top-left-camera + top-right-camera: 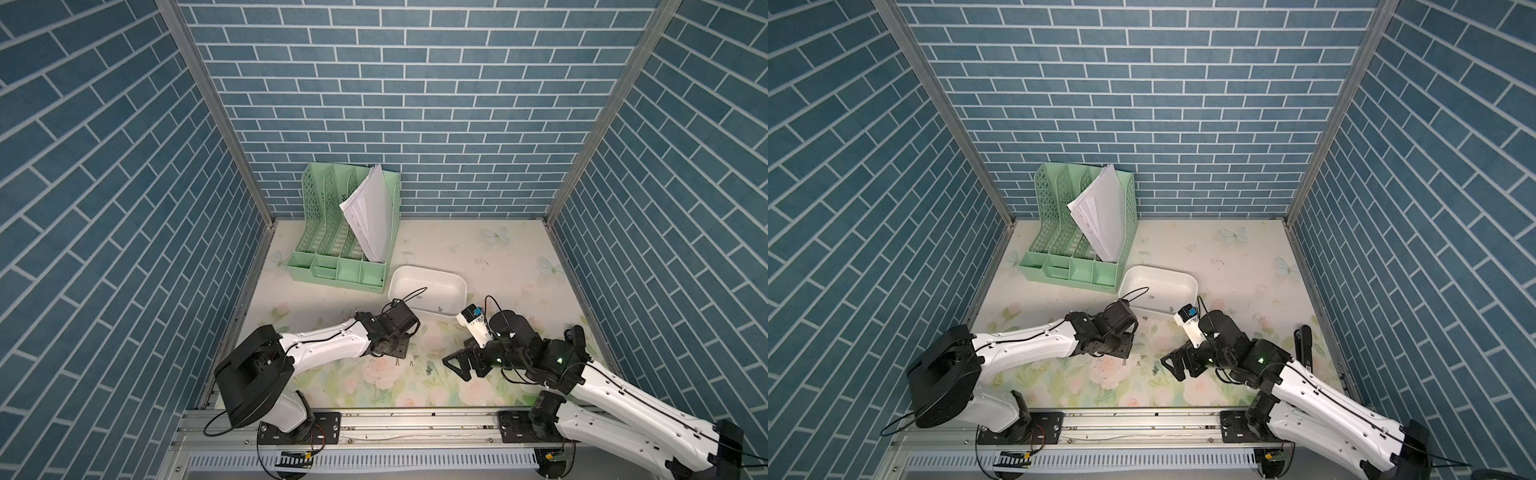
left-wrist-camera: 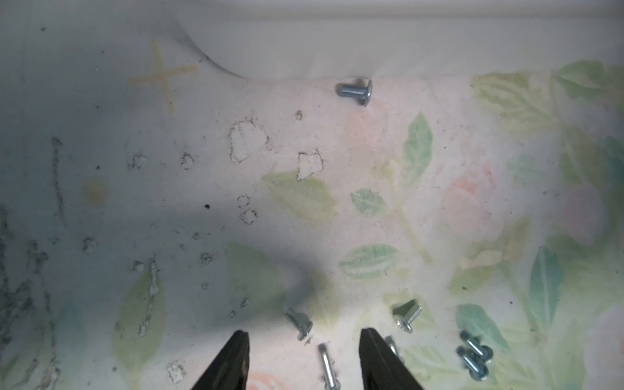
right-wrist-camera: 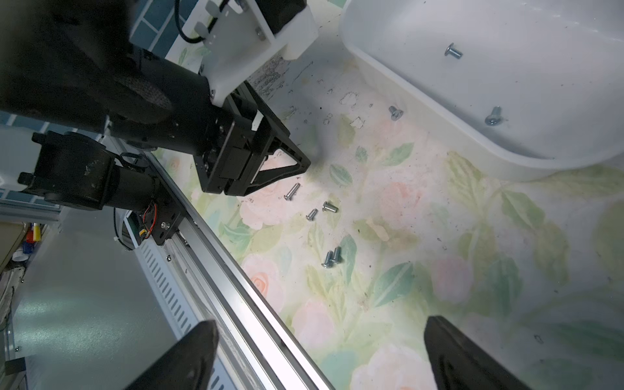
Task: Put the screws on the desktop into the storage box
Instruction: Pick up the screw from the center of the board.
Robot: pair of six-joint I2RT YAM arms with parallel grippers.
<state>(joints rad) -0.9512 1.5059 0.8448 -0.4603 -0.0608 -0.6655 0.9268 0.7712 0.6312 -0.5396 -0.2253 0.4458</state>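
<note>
Several small silver screws (image 3: 311,214) lie on the flower-printed desktop (image 1: 478,257), in front of the white storage box (image 1: 424,272). My left gripper (image 2: 304,337) is down at the desktop, jaws apart. A long screw (image 2: 327,363) lies between its fingertips, touching neither. Other screws (image 2: 407,314) lie just beside them, and one (image 2: 356,90) rests against the box's outer wall. Two screws (image 3: 453,52) lie inside the box. My right gripper (image 3: 320,324) hangs wide open and empty over the desktop's front edge, right of the screws.
A mint-green file rack (image 1: 345,232) with white papers stands at the back left, touching the box's corner. A metal rail (image 1: 415,419) runs along the front edge. Blue brick-patterned walls close in the other three sides.
</note>
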